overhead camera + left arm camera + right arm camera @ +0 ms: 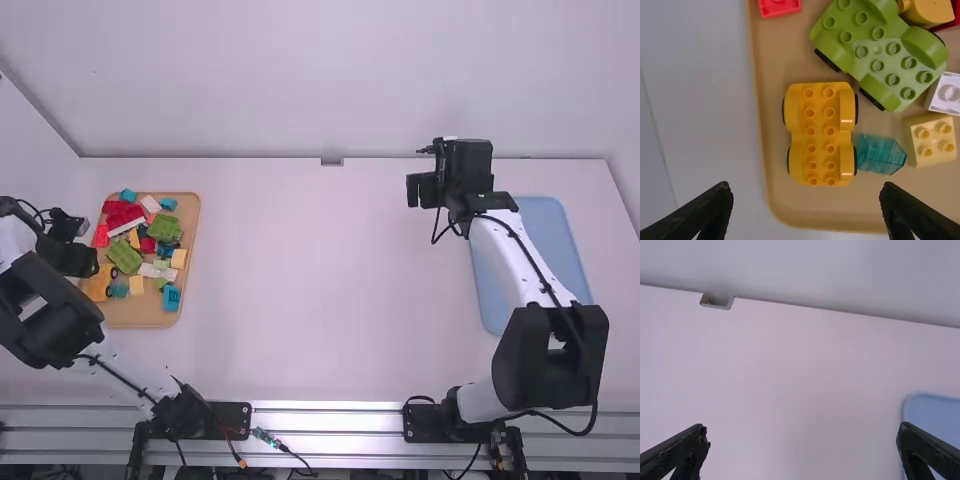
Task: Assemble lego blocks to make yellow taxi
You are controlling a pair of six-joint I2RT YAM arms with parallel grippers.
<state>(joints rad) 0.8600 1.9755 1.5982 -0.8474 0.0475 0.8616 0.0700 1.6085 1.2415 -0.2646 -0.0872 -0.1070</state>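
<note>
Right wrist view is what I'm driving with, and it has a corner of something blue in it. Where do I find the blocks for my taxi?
Observer: Bricks are piled in a tan tray at the left of the high view.
Operator: Ooh, is there a yellow car bit in there?
Observer: Yes, the left wrist view has a yellow car base with two rows of studs, lying in that tray.
Operator: Has my other tool grabbed it already?
Observer: No, the left tool is open, and the base isn't between its fingers.
</note>
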